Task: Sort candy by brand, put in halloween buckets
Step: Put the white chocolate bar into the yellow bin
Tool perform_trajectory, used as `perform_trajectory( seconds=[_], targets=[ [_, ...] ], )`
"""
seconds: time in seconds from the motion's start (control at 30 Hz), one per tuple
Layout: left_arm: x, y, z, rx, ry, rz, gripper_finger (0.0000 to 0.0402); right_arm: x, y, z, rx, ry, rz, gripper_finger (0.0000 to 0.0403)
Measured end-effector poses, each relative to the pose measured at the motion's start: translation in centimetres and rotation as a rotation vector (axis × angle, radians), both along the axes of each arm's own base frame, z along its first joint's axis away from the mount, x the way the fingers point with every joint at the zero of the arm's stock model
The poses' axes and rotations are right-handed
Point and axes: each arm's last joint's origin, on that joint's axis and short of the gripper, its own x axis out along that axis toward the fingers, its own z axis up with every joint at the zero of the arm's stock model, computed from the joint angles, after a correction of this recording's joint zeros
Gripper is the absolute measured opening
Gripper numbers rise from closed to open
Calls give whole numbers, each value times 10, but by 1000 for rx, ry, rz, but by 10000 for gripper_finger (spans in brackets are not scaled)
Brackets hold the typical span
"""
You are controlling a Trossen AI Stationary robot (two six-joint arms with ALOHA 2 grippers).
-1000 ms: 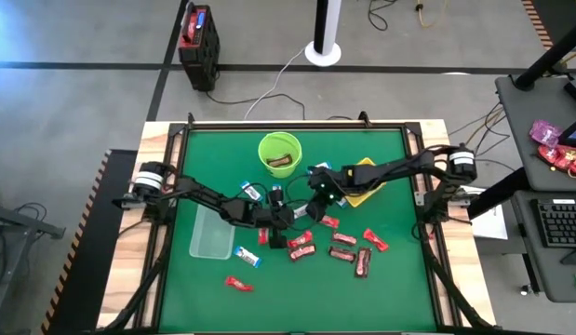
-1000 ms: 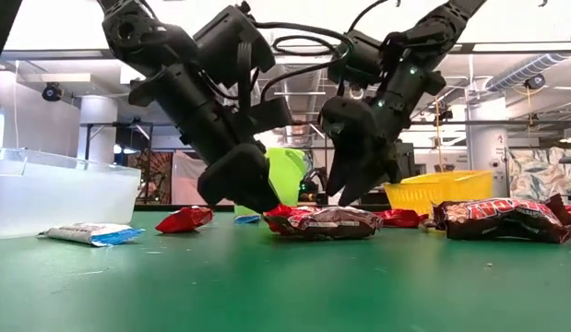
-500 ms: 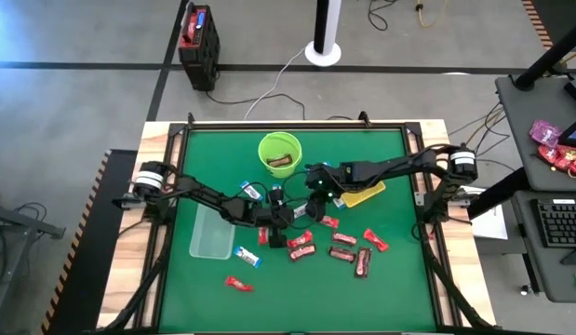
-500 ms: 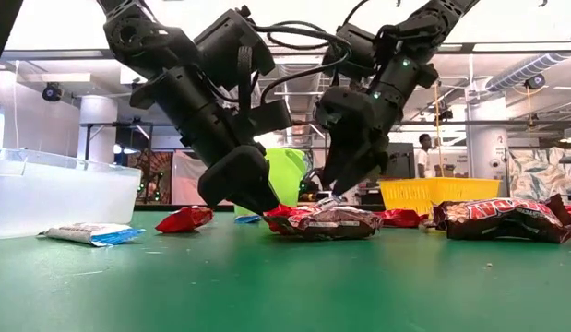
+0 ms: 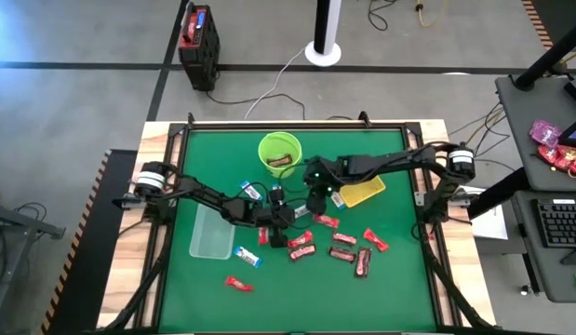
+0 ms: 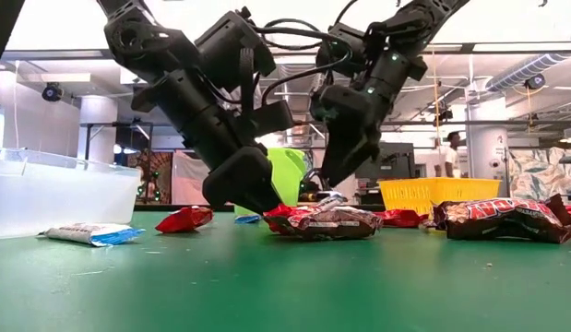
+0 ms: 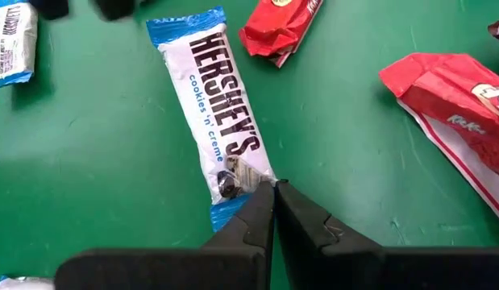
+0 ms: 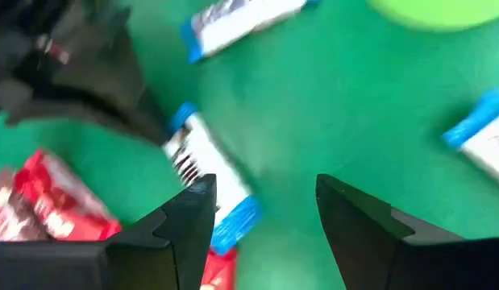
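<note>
I count three containers on my surface (image 5: 381, 279): one lime-green bucket (image 5: 279, 154), one yellow tray (image 5: 365, 193), one clear tub (image 5: 211, 232). Loose candy: about five blue-and-white bars (image 5: 247, 257), roughly four red ones (image 5: 238, 283) and three or four dark brown ones (image 5: 364, 262); the arms hide others.

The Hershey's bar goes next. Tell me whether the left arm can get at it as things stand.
Probably yes. The left claw, shut, has its tips at the end of the Hershey's bar, and nothing lies on the bar. The right claw, open, hovers close by and may crowd it.
</note>
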Motion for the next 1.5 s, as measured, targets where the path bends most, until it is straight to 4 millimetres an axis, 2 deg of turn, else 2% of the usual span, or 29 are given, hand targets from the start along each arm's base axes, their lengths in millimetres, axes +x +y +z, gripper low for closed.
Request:
perform_trajectory(
  seconds=[0.2, 0.37, 0.5, 0.63, 0.87, 0.93, 1.1, 1.27, 1.37, 1.5],
  targets=[
    [0, 0, -1, 0, 1, 1, 0, 7, 3, -17, 12, 64, 59, 206],
    [0, 1, -2, 0, 3, 1, 0, 13, 5, -20, 31, 72, 86, 205],
    [-1, 1, -2, -1, 4, 2, 0, 14, 6, -25, 82, 76, 111, 189],
    [0, 1, -2, -1, -2, 2, 0, 14, 7, -27, 101, 81, 120, 145],
    [1, 1, 0, 4, -35, 16, 0, 17, 7, -24, 99, 69, 127, 30],
    [0, 1, 4, 18, -37, 30, 0, 17, 7, -23, 98, 69, 128, 24],
    [-7, 3, 29, 36, -50, 45, 0, 10, 8, -12, 101, 106, 124, 26],
    [-21, 3, 67, 64, -90, 69, 0, -3, 9, 21, 84, 72, 120, 25],
    [-34, 1, 89, 72, -108, 68, 0, -21, 10, 42, 16, 115, 61, 25],
    [-50, -3, 115, 57, -139, 60, 0, -57, 9, 65, -126, 276, -120, 24]
  ],
)
